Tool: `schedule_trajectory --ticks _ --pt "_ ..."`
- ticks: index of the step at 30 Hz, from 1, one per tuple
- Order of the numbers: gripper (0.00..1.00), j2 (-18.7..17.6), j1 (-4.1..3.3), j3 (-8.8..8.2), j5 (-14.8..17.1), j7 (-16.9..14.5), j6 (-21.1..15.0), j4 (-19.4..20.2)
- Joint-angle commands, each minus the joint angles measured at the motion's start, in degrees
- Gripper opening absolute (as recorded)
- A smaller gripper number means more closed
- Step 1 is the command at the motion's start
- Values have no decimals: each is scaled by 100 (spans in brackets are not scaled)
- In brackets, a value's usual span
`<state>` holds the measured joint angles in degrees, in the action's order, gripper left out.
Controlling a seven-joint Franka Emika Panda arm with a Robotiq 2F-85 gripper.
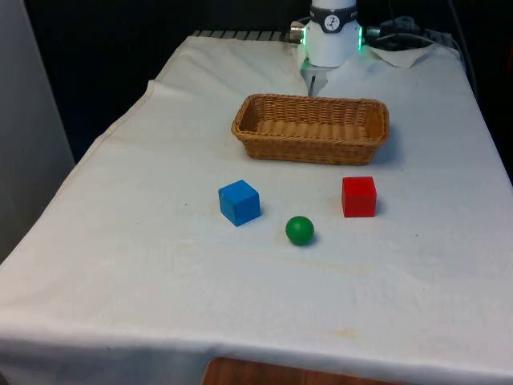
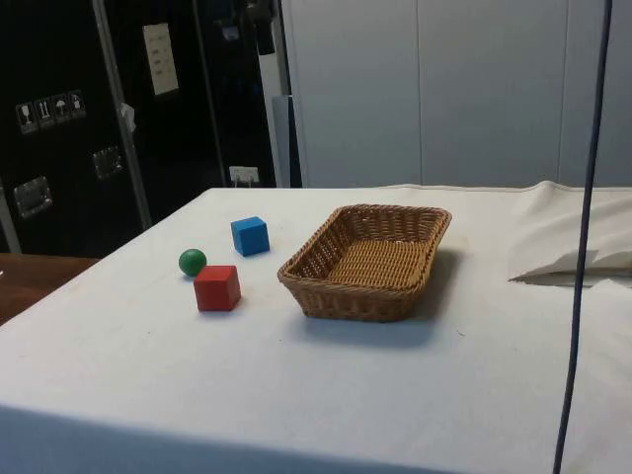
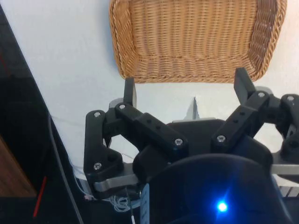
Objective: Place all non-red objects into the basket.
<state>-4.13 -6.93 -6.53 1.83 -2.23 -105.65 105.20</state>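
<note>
Blue cube (image 1: 239, 201), green ball (image 1: 299, 230), wicker basket (image 1: 311, 147).

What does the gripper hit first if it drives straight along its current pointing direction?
Judging by the wrist view, the open gripper points down into the basket. Likely the basket's bottom first; depth is unclear.
</note>
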Motion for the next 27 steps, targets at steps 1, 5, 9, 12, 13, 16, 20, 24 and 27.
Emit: schedule_trajectory --ticks 1,5,9,12,13,16,20,24,27 --pt "100 -86 -11 11 0 17 52 -92" --pt "100 -138 -11 17 0 0 6 -149" --pt "100 -441 -23 52 6 -6 149 -527" --pt "100 -481 -17 57 0 -6 97 -573" --pt "100 -579 -23 69 6 -17 189 -699" --pt "100 -710 -29 80 6 -23 212 -865" --pt "100 -814 -34 92 6 -29 206 -985" --pt "100 -900 -46 97 6 -29 206 -1089" --pt "100 -963 -52 97 6 -34 201 -1163"
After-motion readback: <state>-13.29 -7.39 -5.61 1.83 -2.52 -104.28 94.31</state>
